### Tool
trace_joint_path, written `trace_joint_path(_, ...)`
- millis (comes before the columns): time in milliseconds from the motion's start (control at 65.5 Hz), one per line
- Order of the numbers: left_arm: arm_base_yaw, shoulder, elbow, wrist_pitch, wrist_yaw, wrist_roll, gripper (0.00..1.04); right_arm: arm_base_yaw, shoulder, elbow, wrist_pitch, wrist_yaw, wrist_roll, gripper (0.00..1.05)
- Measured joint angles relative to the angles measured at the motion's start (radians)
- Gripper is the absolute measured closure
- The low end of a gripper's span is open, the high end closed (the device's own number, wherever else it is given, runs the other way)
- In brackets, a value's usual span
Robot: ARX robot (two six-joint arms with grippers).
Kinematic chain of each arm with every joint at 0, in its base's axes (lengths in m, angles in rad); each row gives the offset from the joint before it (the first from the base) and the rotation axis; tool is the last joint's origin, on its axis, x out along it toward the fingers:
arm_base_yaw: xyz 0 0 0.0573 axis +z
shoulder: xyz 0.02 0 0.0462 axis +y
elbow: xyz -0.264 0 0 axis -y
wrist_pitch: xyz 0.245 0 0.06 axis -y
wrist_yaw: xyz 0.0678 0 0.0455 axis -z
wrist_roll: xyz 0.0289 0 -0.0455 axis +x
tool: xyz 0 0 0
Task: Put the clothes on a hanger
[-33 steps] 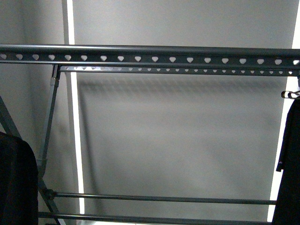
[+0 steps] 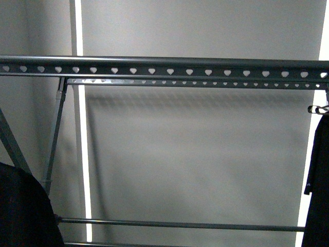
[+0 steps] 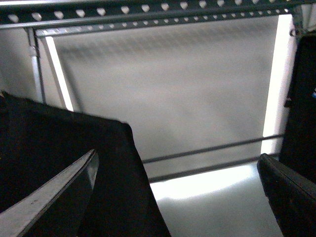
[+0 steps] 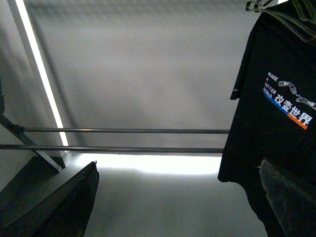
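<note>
The hanger's grey top rail (image 2: 164, 67), punched with heart-shaped holes, runs across the front view; it also shows in the left wrist view (image 3: 148, 12). The clothes, a black T-shirt (image 4: 281, 98) printed "MAKE A BETTER WORLD", hang from a coat-hanger hook (image 2: 317, 109) at the rail's right end (image 2: 318, 175). More black cloth (image 2: 20, 206) fills the lower left and lies close behind one finger of my left gripper (image 3: 177, 163) as a dark sheet (image 3: 59, 143). Both grippers are open and hold nothing. My right gripper (image 4: 177, 168) has its one finger (image 4: 289, 197) in front of the T-shirt's hem.
Two thin lower cross bars (image 4: 123, 139) span the rack, with slanted legs (image 2: 54, 144) at the left. A bright vertical light strip (image 2: 82, 154) and a grey wall (image 2: 195, 154) stand behind. The black T-shirt's edge (image 3: 303, 108) hangs at the right in the left wrist view.
Everything in the front view has slid slightly downward in the frame. The black cloth at lower left sits noticeably lower than before.
</note>
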Motion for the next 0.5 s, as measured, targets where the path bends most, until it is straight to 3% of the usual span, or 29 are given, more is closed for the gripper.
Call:
trace_joint_path(92, -0.155, 0.314, 0.186, 0.226, -0.293, 0.044, 0.07, 0.0, 0.0, 0.0, 0.0, 0.0, 0.0, 0.07)
trace_joint_path(198, -0.167, 0.604, 0.435, 0.232, -0.519, 0.0, 0.07, 0.0, 0.0, 0.0, 0.0, 0.0, 0.0, 0.07)
trace_joint_path(260, -0.133, 0.761, 0.584, 0.105, -0.638, -0.108, 0.07, 0.0, 0.0, 0.0, 0.0, 0.0, 0.0, 0.07)
trace_joint_path(366, -0.061, 1.019, 0.86, -0.32, -0.806, -0.417, 0.07, 0.0, 0.0, 0.0, 0.0, 0.0, 0.0, 0.07)
trace_joint_path(504, -0.03, 1.217, 1.091, -0.709, -0.893, -0.817, 0.07, 0.0, 0.0, 0.0, 0.0, 0.002, 0.0, 0.07)
